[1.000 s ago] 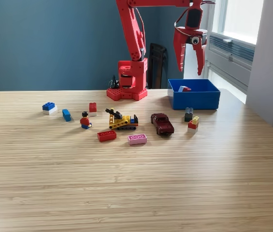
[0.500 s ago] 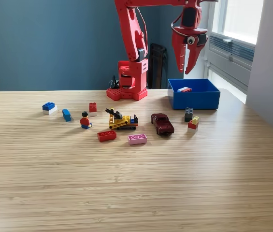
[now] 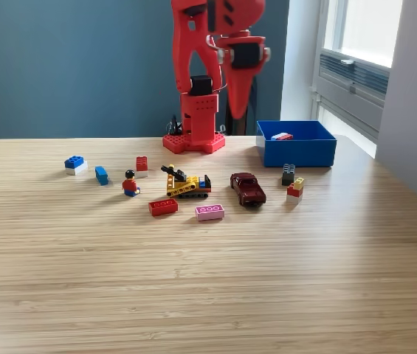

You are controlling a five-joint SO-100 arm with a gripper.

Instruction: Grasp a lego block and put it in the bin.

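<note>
Seemingly pressed together, the fingers [image 3: 239,103] hang high with nothing visible between them, tips down. Below them and toward the camera lie loose bricks on the table [image 3: 208,280]: a red brick [image 3: 163,207] and a pink brick [image 3: 209,212], both flat, long axes running roughly across the exterior view. They look light, rigid and smooth, so a pinch across the short sides seems best. Off to the fingers' right in that view sits the bin [image 3: 297,144], pieces already inside.

Red arm [image 3: 197,88], blue bin [image 3: 300,153], dark red toy car [image 3: 248,189], pink brick [image 3: 209,212], pale striped wooden table [image 3: 208,280]
</note>
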